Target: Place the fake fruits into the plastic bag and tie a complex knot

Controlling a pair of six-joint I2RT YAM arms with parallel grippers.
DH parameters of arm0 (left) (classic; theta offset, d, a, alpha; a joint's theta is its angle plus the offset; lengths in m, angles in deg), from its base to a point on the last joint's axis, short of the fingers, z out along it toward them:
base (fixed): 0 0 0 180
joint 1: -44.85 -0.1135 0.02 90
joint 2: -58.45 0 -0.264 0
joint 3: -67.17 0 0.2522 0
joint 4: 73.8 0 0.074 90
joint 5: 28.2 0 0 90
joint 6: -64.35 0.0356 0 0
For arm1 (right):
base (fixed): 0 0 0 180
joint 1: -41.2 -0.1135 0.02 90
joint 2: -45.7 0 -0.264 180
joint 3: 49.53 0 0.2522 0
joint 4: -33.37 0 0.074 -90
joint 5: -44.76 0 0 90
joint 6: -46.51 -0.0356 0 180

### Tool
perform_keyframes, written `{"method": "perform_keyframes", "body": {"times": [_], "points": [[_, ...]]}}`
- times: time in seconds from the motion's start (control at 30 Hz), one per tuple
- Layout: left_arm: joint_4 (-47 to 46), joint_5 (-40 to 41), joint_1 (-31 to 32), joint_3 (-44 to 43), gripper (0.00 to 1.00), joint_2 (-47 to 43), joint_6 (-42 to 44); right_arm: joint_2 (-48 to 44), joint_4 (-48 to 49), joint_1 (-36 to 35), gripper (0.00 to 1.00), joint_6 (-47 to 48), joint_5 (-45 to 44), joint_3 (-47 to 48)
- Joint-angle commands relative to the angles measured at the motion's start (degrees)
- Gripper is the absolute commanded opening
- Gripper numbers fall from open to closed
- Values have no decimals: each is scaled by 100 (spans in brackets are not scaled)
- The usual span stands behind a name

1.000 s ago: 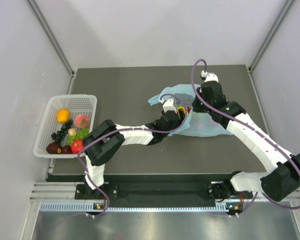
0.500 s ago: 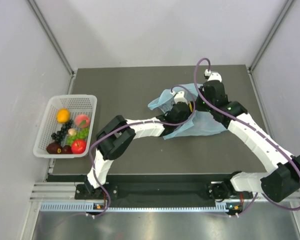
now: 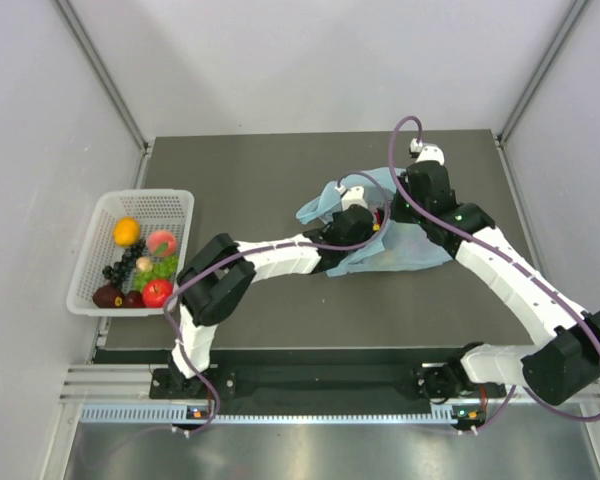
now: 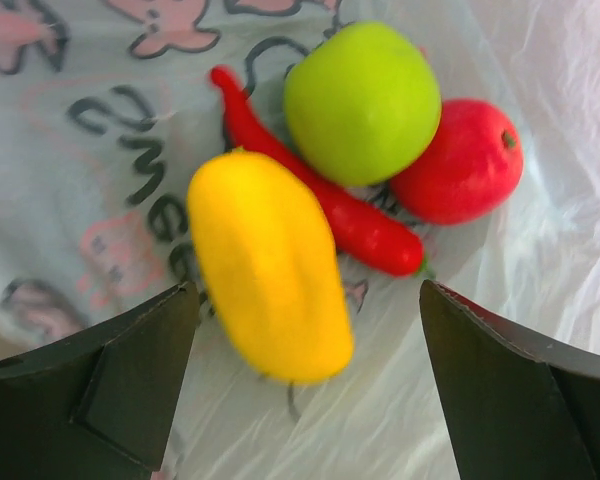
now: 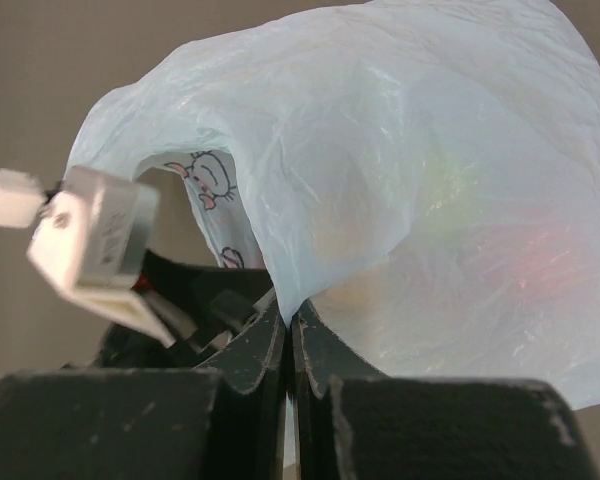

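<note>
The fake fruits (image 3: pixel 145 268) at the left edge of the overhead view fill a white mesh basket (image 3: pixel 160 205): an orange (image 3: pixel 126 231), a pink peach (image 3: pixel 162 242), green grapes (image 3: pixel 161 267), a dark plum (image 3: pixel 107 296) and a red apple (image 3: pixel 157 292). Right of centre on the dark table (image 3: pixel 240 180) lies the plastic bag (image 3: pixel 415 252), both arms reaching to its mouth. The left gripper (image 4: pixel 308 300) hangs inside the bag, fingers (image 4: pixel 90 390) spread wide, holding nothing. Beneath it, on the printed film, lie a yellow mango (image 4: pixel 268 280), a red chilli (image 4: pixel 325 200), a green apple (image 4: pixel 362 102) and a second red apple (image 4: pixel 456 172), all touching. The right gripper (image 5: pixel 288 335) is pinched together on the bag's upper edge, lifting it into an arch.
</note>
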Motion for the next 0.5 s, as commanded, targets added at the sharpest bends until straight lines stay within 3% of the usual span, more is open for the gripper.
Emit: {"method": "perform_keyframes", "body": {"times": [0.0, 0.2, 0.47], "points": [[247, 194, -3, 413, 96, -839, 271, -203, 238, 35, 0, -49, -22, -60], [791, 704, -109, 1090, 96, -1745, 359, -194, 273, 52, 0, -40, -5, -139], [2784, 1618, -801, 1468, 86, -3203, 307, -176, 370, 52, 0, -14, 83, -262]]}}
